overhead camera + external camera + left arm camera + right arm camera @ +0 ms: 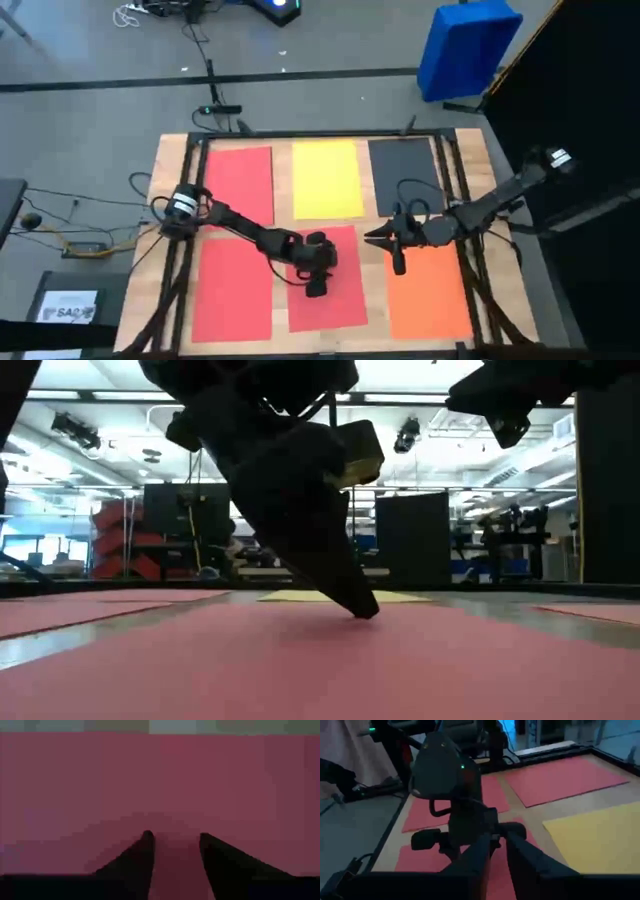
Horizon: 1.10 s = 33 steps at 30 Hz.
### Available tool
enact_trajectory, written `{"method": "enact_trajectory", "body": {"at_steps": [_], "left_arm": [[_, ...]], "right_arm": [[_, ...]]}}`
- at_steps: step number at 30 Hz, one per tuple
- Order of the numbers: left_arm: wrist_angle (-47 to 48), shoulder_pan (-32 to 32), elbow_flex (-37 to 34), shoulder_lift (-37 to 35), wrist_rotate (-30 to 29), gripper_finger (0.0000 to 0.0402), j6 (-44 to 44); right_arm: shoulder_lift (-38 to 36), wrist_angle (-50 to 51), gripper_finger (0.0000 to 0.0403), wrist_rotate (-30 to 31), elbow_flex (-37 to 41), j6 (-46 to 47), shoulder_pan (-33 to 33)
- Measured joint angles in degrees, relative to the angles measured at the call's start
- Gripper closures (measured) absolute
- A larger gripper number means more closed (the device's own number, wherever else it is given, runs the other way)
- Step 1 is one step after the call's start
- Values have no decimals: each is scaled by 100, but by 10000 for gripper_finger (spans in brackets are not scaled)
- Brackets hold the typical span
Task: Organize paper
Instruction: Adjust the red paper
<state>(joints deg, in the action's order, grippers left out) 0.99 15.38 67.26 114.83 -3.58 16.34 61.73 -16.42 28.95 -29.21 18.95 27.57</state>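
left gripper point(316, 287) fingertips pressed on middle red sheet point(340, 300), parted, grasping nothing; slide flat, keep light pressure. right gripper point(397, 262) hovers clenched, empty.

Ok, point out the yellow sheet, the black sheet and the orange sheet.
yellow sheet point(327, 180): high view, its middle.
black sheet point(404, 172): high view, its bare middle.
orange sheet point(428, 292): high view, its middle.

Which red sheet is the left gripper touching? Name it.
The red sheet in the near middle, under the left gripper; the two red sheets along the table's left side lie untouched.
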Motion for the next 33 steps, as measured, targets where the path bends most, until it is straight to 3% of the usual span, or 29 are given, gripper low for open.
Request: {"method": "enact_trajectory", "body": {"at_steps": [20, 26, 33], "left_arm": [[-736, -188, -7, 11, -21, 259, -248], [-309, -189, 98, -511, 145, 259, -430], [985, -65, -26, -2307, -1480, 275, -903]], "right_arm": [[0, -22, 363, 0, -2, -67, 0], [2, 181, 363, -4, -4, 29, -4], [132, 256, 363, -338, -31, 143, -153]]}}
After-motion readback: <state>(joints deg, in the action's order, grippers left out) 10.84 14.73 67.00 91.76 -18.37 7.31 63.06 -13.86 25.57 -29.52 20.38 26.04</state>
